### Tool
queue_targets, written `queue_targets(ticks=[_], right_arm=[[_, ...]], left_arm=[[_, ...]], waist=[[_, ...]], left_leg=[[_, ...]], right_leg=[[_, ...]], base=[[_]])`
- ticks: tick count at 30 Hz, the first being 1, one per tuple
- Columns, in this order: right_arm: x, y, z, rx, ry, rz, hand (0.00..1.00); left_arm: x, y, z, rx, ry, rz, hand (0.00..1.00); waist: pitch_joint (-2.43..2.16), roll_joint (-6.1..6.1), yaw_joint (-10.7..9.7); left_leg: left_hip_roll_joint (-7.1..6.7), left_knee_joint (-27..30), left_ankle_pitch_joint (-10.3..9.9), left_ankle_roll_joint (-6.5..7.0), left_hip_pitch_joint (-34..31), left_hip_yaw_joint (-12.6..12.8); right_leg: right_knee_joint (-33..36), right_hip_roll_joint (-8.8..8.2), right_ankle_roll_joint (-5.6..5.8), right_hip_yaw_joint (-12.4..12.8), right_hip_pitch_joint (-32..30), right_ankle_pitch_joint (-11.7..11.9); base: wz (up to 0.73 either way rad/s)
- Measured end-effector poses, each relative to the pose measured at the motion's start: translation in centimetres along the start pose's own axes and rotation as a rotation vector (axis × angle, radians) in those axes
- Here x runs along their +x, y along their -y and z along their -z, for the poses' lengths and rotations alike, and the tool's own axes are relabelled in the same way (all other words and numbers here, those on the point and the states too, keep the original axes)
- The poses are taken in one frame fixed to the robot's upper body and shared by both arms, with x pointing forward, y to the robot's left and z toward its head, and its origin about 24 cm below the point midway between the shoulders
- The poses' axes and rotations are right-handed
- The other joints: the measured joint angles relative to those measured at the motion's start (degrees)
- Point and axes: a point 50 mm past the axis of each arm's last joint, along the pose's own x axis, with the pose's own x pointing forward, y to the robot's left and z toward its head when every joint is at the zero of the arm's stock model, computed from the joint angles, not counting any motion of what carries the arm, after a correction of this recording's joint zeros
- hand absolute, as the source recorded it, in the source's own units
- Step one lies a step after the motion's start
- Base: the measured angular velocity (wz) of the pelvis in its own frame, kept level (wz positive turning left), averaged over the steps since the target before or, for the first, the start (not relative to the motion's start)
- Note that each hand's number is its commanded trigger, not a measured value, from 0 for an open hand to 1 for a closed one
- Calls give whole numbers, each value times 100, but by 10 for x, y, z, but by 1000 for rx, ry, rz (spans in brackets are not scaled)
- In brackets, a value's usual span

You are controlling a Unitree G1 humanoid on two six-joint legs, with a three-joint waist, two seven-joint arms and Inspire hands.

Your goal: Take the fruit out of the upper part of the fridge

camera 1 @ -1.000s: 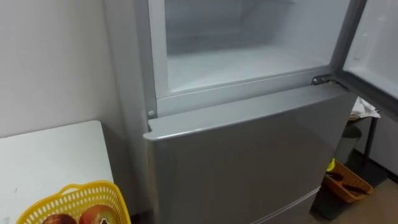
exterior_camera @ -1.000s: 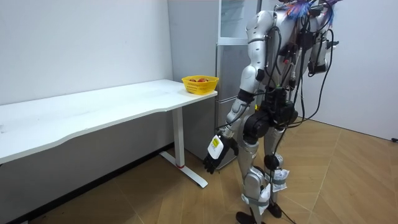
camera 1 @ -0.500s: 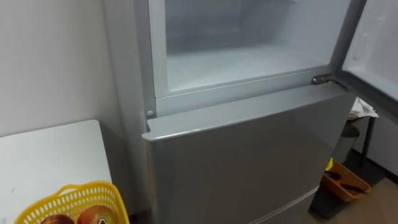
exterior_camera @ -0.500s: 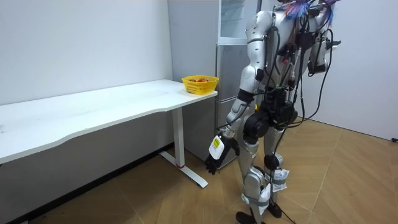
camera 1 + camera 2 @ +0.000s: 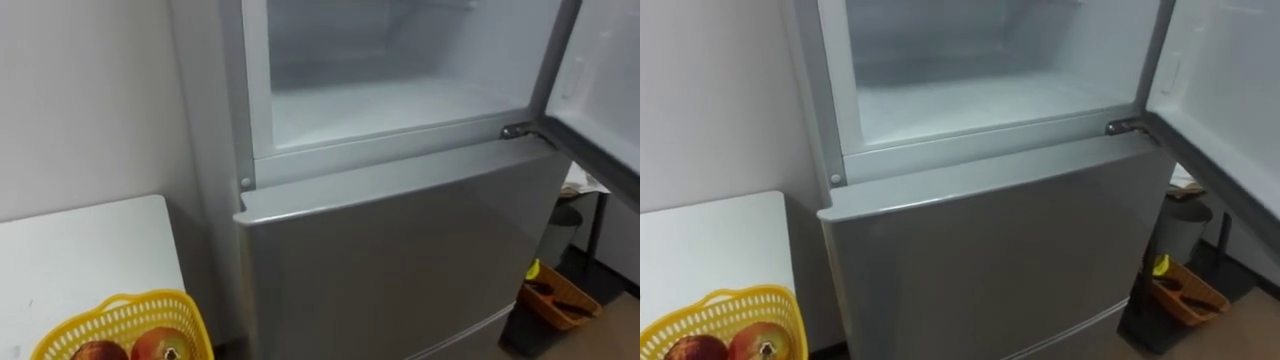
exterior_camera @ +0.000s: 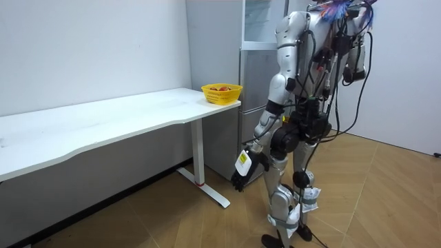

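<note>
The upper fridge compartment (image 5: pixel 390 100) stands open in front of me, and its white shelf is bare. Its door (image 5: pixel 600 90) is swung out to my right. The grey lower door (image 5: pixel 400 250) beneath is closed. In the room view I stand right at the fridge (image 6: pixel 256 27). My left hand (image 6: pixel 241 172) hangs low beside my thigh with relaxed fingers and holds nothing.
A yellow basket (image 5: pixel 120 320) with red fruit (image 5: pixel 160 345) sits on the end of the white table (image 5: pixel 80 250) to my left, close to the fridge. On the floor to the right, below the open door, lies an orange tray (image 5: pixel 560 295).
My left hand has swung a little towards my leg. The eye view has shifted slightly; the fridge and the basket have stayed put.
</note>
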Motion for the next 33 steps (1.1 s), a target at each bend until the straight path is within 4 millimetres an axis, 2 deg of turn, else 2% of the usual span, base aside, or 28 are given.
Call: queue_targets(ticks=[3, 8, 17, 23, 26, 33], right_arm=[[-5, -13, 7, -46, -9, -118, 0], [5, -43, -1, -81, 42, -346, 0], [-10, -75, 14, -71, -34, -660, 0], [-22, -84, 30, -125, -96, -801, 0], [-22, -83, 34, -144, -110, -810, 0], [-22, -83, 35, -149, -113, -821, 0]], left_arm=[[0, 0, 3, 3, -18, 19, 0], [1, -2, 3, 17, -22, 43, 0], [3, 0, -6, 43, -21, 56, 0], [3, -1, -7, 55, -20, 40, 0], [3, -2, -7, 60, -17, 32, 0], [3, -3, -10, 61, -11, 29, 0]], waist=[[3, -21, 28], [11, -96, 175], [7, -2, 494], [12, 3, 602], [9, -43, 629], [16, -50, 600]], left_leg=[[1, 34, 6, 10, -25, -44], [6, 180, 9, 16, -125, -280], [17, 204, 9, 16, -141, -543], [7, 178, 9, 16, -129, -599], [7, 175, 9, 16, -132, -598], [6, 170, 9, 16, -99, -573]], right_leg=[[-12, -10, 1, -32, 1, -3], [-81, -37, -17, -207, 65, 27], [-244, -76, -14, -494, 261, 46], [-317, -79, -2, -544, 331, 45], [-314, -80, -1, -553, 345, 46], [-348, -79, 0, -553, 401, 46]], base=[[7], [20], [19], [6], [0], [0]])
